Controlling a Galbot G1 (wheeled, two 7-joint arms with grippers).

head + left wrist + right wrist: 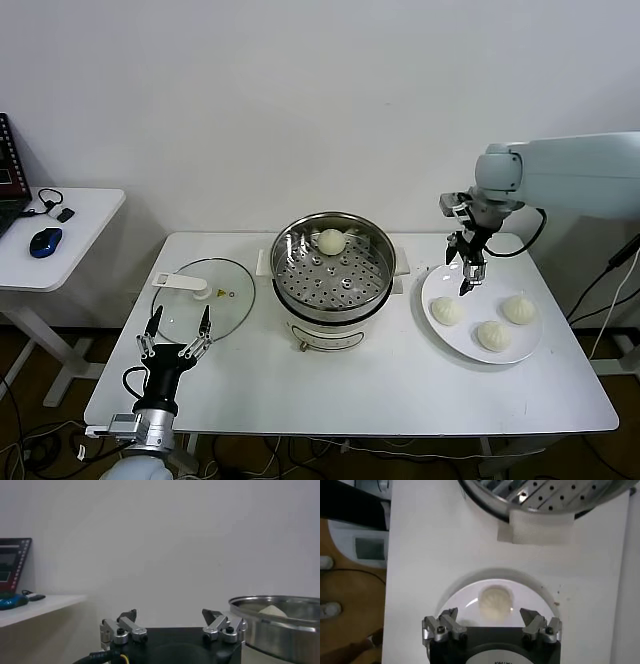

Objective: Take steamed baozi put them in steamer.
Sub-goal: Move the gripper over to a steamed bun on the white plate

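Observation:
The steel steamer (334, 268) stands mid-table with one baozi (331, 240) on its perforated tray. Three more cream-white baozi (447, 311) (493, 335) (518, 309) lie on a white plate (433, 284) to the right. My right gripper (471, 273) hangs open above the plate's back-left part, just over the nearest bun. Seen from the right wrist, that bun (495, 601) lies between the open fingertips of the gripper (489, 615), untouched, with the steamer's rim (540, 502) beyond. My left gripper (178, 326) stands open and empty at the table's front left, fingers pointing level toward the wall; its wrist view shows the open gripper (169, 614) and the steamer wall (280, 627).
A flat glass lid (205, 292) with a white handle lies left of the steamer, right behind my left gripper. A white side table (70, 235) with a blue mouse (44, 241) stands farther left. The wall is close behind the table.

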